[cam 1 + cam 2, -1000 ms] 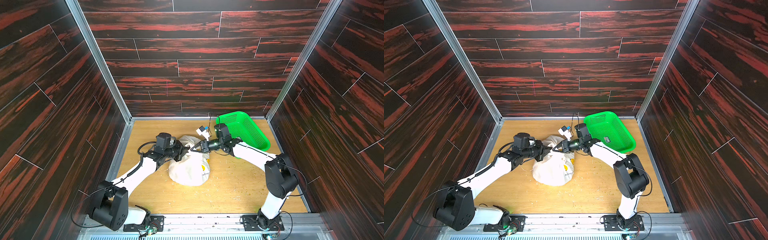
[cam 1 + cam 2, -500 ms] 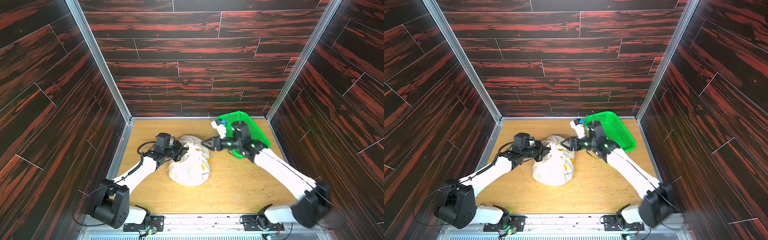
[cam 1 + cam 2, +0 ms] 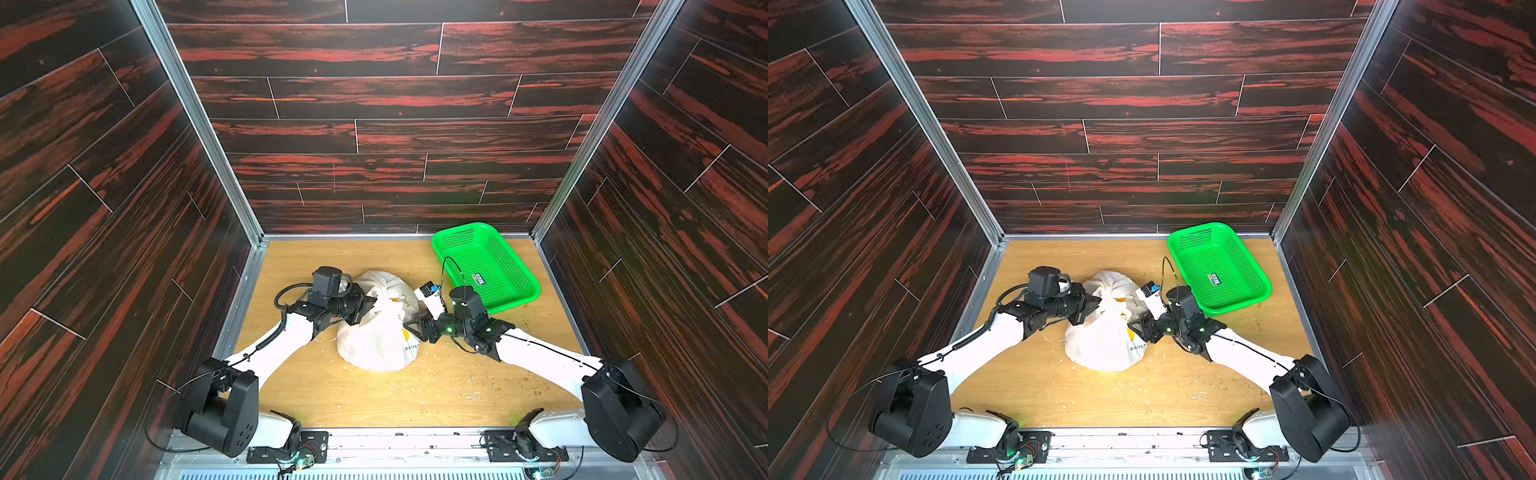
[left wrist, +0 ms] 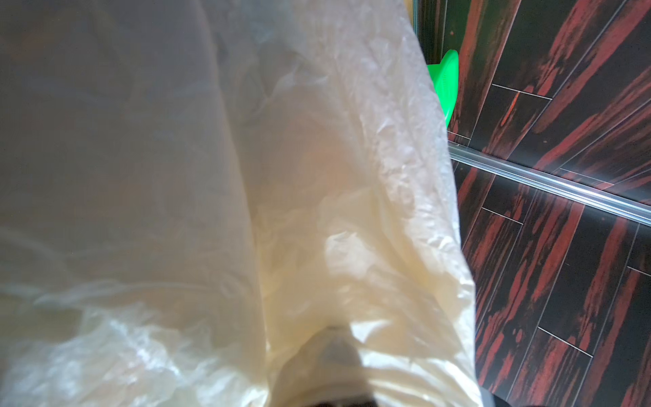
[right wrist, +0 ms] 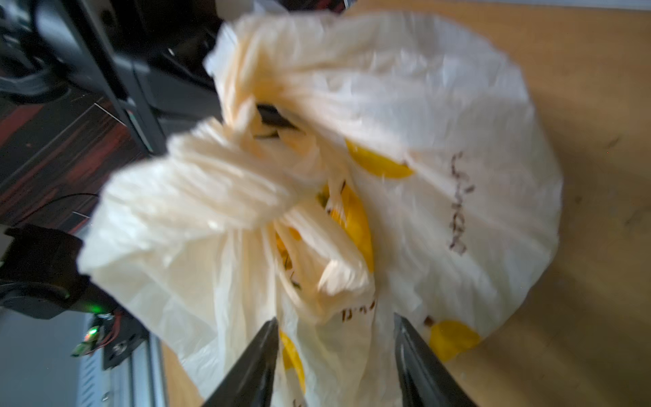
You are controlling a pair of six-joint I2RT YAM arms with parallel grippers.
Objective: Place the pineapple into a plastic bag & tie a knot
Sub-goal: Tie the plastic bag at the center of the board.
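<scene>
Two arms reach in from the near edge of the table (image 3: pixel 374 399) and meet at the bag (image 3: pixel 376 332), which sits bulging in the middle of it. You are at the tying step, and the pineapple is hidden inside the white film. Your left gripper (image 3: pixel 368 304) has its jaws together on the bag's upper edge, and draped plastic fills its wrist view. Your right gripper (image 5: pixel 334 320) has its jaws apart and holds nothing, with its tips just short of the side that carries the yellow prints. Past those tips the handles are bunched into a knot (image 5: pixel 225 183) that looks loose, with a dark gap beside it. I cannot tell whether it would hold. The next move likely calls for you to close the right jaws on a free loop end and draw it steadily away from the left hold, since film this thin may tear or slip. Farthest back, the green basket (image 3: pixel 498 266) lies well apart from the bag.
</scene>
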